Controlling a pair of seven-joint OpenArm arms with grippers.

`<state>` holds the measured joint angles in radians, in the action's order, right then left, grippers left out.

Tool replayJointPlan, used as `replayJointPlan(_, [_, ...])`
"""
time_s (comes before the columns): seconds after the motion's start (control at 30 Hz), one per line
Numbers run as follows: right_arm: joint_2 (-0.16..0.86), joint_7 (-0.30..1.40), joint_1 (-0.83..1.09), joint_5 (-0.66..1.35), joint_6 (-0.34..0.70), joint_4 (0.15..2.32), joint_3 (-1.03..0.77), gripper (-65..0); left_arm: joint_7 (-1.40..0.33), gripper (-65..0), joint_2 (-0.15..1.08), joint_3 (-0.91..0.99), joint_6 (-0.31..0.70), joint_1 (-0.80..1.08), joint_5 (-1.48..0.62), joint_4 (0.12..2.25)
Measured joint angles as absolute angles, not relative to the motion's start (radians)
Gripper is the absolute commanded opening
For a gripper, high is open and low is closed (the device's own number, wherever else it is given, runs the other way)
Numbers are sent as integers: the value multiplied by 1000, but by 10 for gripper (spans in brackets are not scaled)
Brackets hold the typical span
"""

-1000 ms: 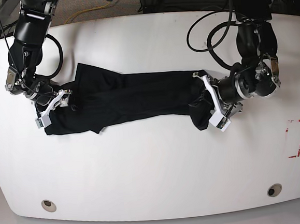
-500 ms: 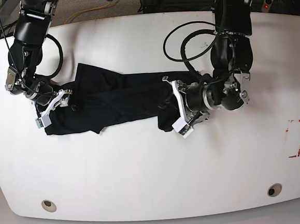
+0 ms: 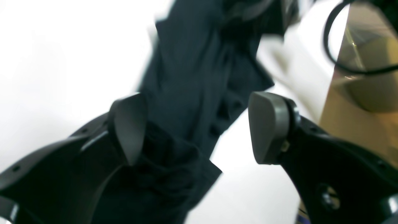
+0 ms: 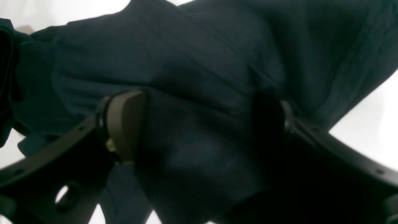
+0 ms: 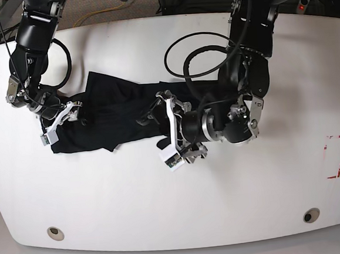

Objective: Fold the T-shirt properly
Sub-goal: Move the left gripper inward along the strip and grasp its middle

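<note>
The black T-shirt (image 5: pixel 119 113) lies on the white desk (image 5: pixel 223 199), bunched into a long band on the left half, far of centre. Its right end is doubled back toward the middle.

The left hand (image 5: pixel 169 130) is above that doubled right end. In its wrist view the fingers (image 3: pixel 269 127) stand spread, with cloth (image 3: pixel 186 93) lying between them; the left finger is in the air above a bunched fold, the right finger is clear of the fabric over bare desk. No pinch is visible.

The right hand (image 5: pixel 60 119) rests at the left end of the T-shirt, near its lower corner. Its wrist view shows the fingers (image 4: pixel 124 124) spread wide with cloth (image 4: pixel 199 93) filling the gap between them; whether they press the fabric cannot be told.

A red-marked rectangle (image 5: pixel 335 157) lies at the right edge of the desk, well apart from the garment.
</note>
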<state>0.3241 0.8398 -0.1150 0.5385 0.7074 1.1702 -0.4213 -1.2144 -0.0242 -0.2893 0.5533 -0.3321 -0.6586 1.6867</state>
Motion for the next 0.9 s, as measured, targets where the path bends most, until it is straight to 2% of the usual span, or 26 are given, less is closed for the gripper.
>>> replayJointPlan(0.13, [324,842,-117,538,707,1170,-422,-149,-1205,-179,52,-223,558,-328,-615,1781])
replayJointPlan(0.3, [324,845,-117,535,707,1170,-422,-149,-1213,-181,160,-162,557,-253,-522,1789])
replayJointPlan(0.47, [321,845,-117,537,707,1171,-422,-149,-1194,-181,206,-160,558,-184,-471,1786])
replayJointPlan(0.57, [311,838,-118,538,707,1171,-425,-149,-1116,-181,209,-170,557,-154,-442,1784])
replayJointPlan(0.7, [302,839,-120,538,707,1171,-424,-149,-1062,-181,206,-291,558,-160,-386,1697])
replayJointPlan(0.9, [302,837,-120,539,707,1171,-422,-149,-982,-181,116,-420,558,-260,-368,1524])
